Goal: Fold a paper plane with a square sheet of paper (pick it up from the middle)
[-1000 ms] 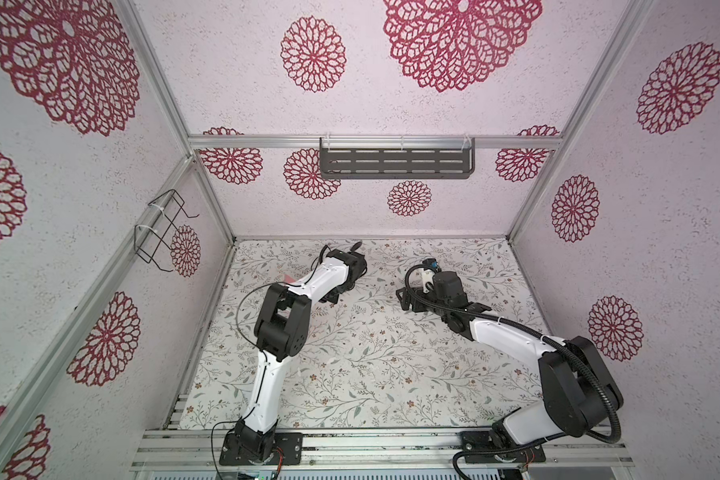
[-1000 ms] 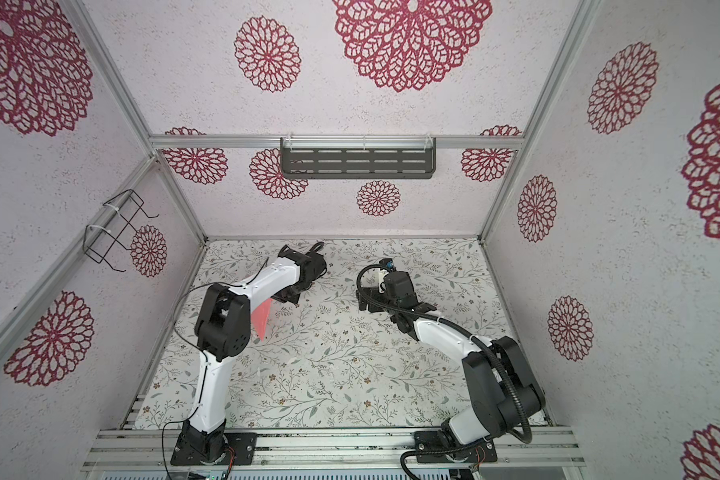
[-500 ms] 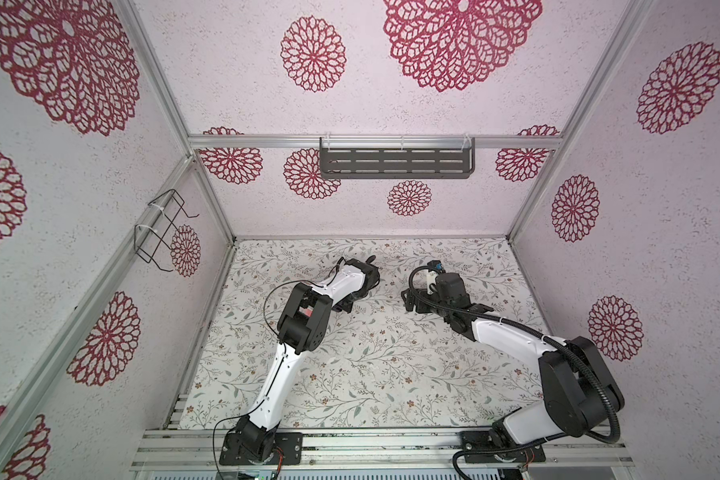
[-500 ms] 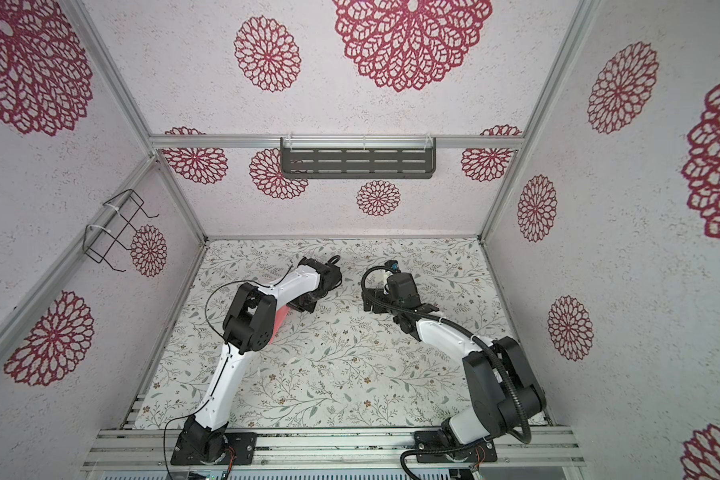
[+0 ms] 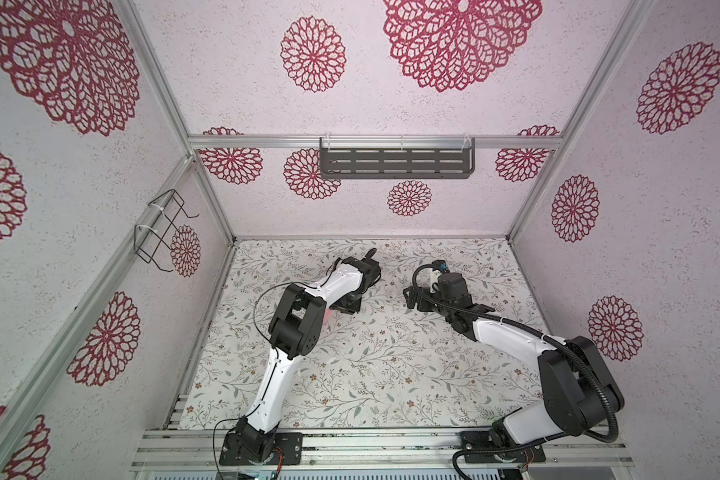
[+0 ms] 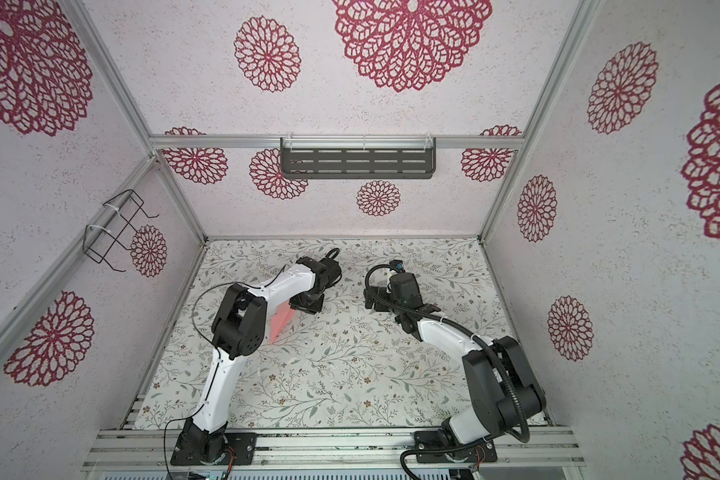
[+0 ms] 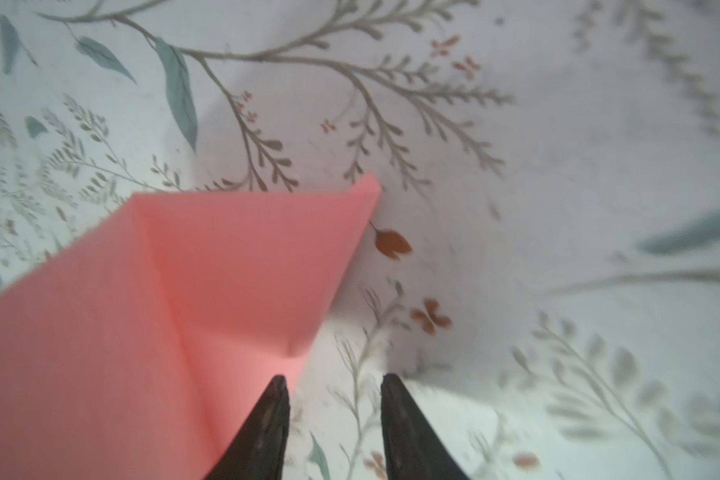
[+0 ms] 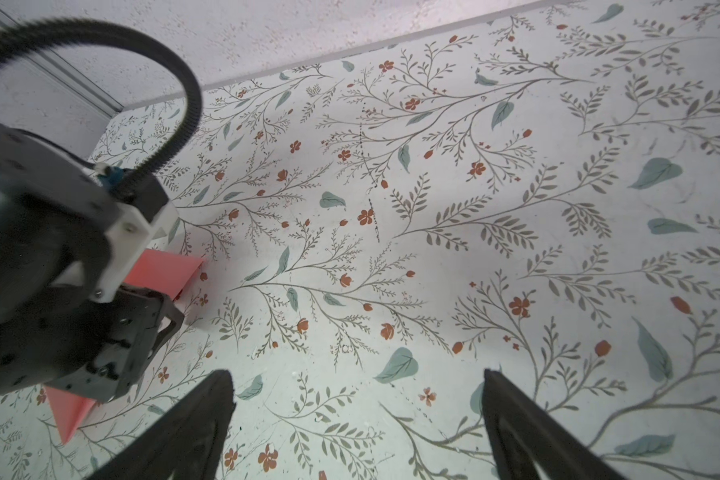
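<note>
The square sheet of paper [image 6: 281, 322] is salmon pink and folded with creases into a narrow pointed shape like a paper plane. It lies on the floral table, left of centre, partly under my left arm. Only a sliver of the paper [image 5: 329, 316] shows in a top view. My left gripper [image 7: 335, 380] is open just above the table, bare table between its fingers. The paper [image 7: 163, 311] lies beside one fingertip [image 7: 277, 388], free of the jaws. My right gripper [image 8: 356, 376] stands wide open and empty over bare table, to the right of the left gripper [image 8: 100, 353] and the paper [image 8: 163, 270].
The floral table cover [image 5: 391, 365] is bounded by patterned walls on three sides. A grey slotted shelf [image 5: 395, 162] hangs on the back wall and a wire basket [image 5: 163, 232] on the left wall. Both arm bases stand on the front rail.
My left arm has swung toward the middle with the paper. Its jaws have opened from shut and let the paper go. The right arm has barely moved.
</note>
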Action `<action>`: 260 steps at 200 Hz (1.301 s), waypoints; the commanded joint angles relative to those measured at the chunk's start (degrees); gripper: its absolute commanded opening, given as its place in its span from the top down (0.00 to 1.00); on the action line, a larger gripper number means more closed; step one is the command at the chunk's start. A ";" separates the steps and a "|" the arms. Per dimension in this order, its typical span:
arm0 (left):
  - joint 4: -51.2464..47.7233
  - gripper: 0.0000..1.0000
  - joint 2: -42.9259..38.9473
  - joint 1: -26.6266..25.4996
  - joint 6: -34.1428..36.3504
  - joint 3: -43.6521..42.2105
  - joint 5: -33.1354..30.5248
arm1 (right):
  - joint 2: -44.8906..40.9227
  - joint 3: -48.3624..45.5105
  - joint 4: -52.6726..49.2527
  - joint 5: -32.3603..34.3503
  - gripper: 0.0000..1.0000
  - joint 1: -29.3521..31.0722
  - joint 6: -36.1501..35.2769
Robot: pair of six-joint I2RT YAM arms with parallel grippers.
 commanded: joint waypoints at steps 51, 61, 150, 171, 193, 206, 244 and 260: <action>21.68 0.47 -25.85 3.08 -3.96 -20.98 20.41 | 1.07 0.68 3.62 -3.62 0.04 -0.50 3.05; 23.03 0.46 -28.63 4.70 -3.59 -25.57 19.32 | 1.48 1.09 3.74 -4.59 0.04 -0.38 3.19; 26.52 0.52 -31.40 11.57 -3.49 -41.51 9.72 | 7.39 6.37 3.06 -7.55 0.05 3.05 4.36; 27.41 0.56 -29.04 12.35 -3.22 -41.22 9.31 | 8.69 7.28 3.05 -8.20 0.05 3.71 4.88; 28.36 0.60 -26.31 12.87 -3.26 -41.22 9.93 | 9.58 7.56 3.37 -8.65 0.05 4.01 5.64; 28.15 0.63 -24.96 13.08 -3.13 -40.64 9.33 | 10.00 7.71 3.62 -9.02 0.05 4.07 5.94; 27.75 0.73 -22.79 13.38 -2.05 -40.08 9.12 | 10.92 8.17 3.31 -9.28 0.05 4.09 5.97; 27.89 0.75 -21.84 13.26 -0.99 -39.69 9.83 | 11.03 8.26 3.24 -9.04 0.05 4.07 5.88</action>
